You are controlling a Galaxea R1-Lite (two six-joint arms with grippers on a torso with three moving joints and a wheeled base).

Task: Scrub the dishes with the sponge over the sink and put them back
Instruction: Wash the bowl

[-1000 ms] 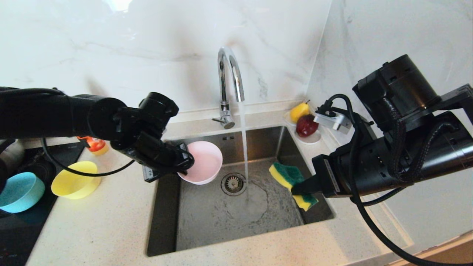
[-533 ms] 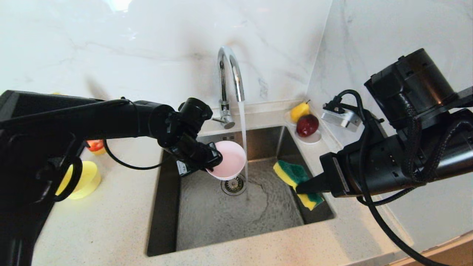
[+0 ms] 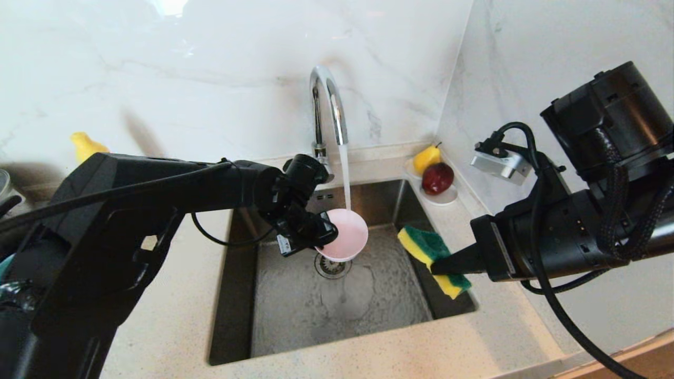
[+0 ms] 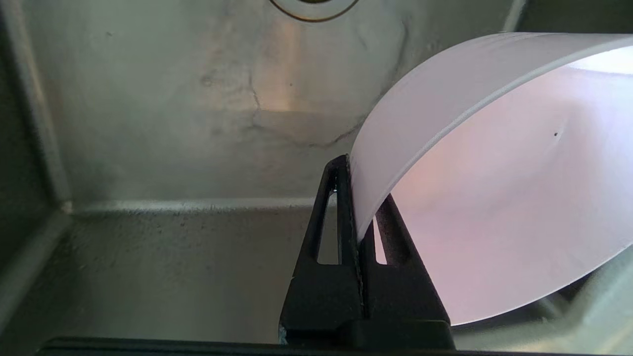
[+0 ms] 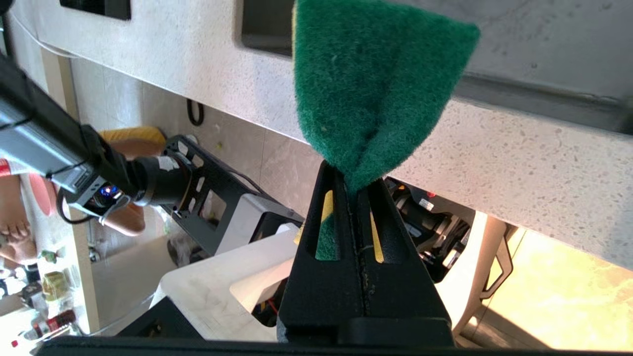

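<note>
I have the right gripper (image 3: 439,265) pinched tight on the sponge (image 3: 429,251), waiting at the sink's (image 3: 237,316) right side for scrubbing. Farther in, my left gripper (image 3: 320,238) clamps the pink bowl's (image 3: 345,235) rim, tilting it under the faucet (image 3: 326,105) stream to wet it.

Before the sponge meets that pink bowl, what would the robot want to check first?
1. Left gripper pinching the pink bowl by its rim: ok.
2. Right gripper clamped on the sponge: ok.
3. Bowl over the sink, under the faucet stream: ok.
4. Sponge over the basin: ok.
5. Sponge touching the bowl: not ok, a gap remains.
6. Bowl wet enough inside: cannot tell.
</note>
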